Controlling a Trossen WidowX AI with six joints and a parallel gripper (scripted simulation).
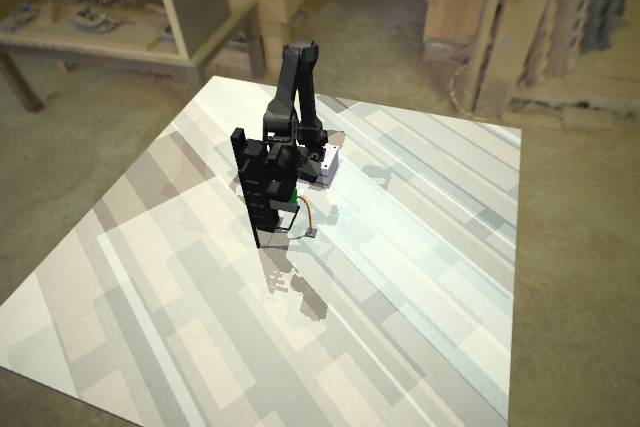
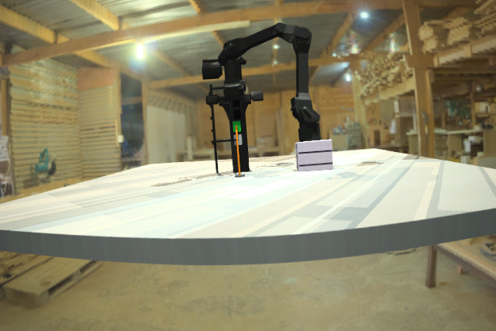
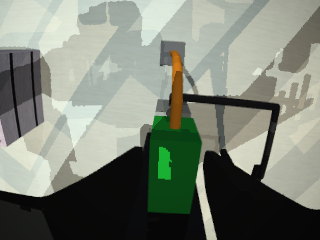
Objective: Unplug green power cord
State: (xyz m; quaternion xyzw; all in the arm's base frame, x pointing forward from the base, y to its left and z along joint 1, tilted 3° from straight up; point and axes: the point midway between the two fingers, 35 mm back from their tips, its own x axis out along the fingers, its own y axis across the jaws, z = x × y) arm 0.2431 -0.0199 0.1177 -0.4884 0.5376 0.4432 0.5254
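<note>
The black power strip [image 1: 267,220] [image 2: 241,159] stands upright on the table. The green plug [image 1: 294,197] [image 2: 236,124] [image 3: 172,190] is at the strip's face; the arm hides whether it is fully seated. Its orange cord [image 1: 310,215] [image 2: 239,155] [image 3: 177,95] hangs down to a small grey block [image 1: 310,232] [image 2: 239,175] [image 3: 169,56] on the table. My gripper [image 2: 236,118] [image 3: 174,156] is partly open, with a finger on each side of the green plug. In the wrist view a gap shows between the plug and the right finger; the left finger is very close to the plug.
A light grey plug [image 1: 283,205] [image 2: 238,139] is just below the green one. A thin black frame [image 1: 249,205] [image 2: 214,131] [image 3: 235,102] stands beside the strip. A pale lilac box [image 1: 329,169] [image 2: 314,155] [image 3: 22,95] stands by the arm's base.
</note>
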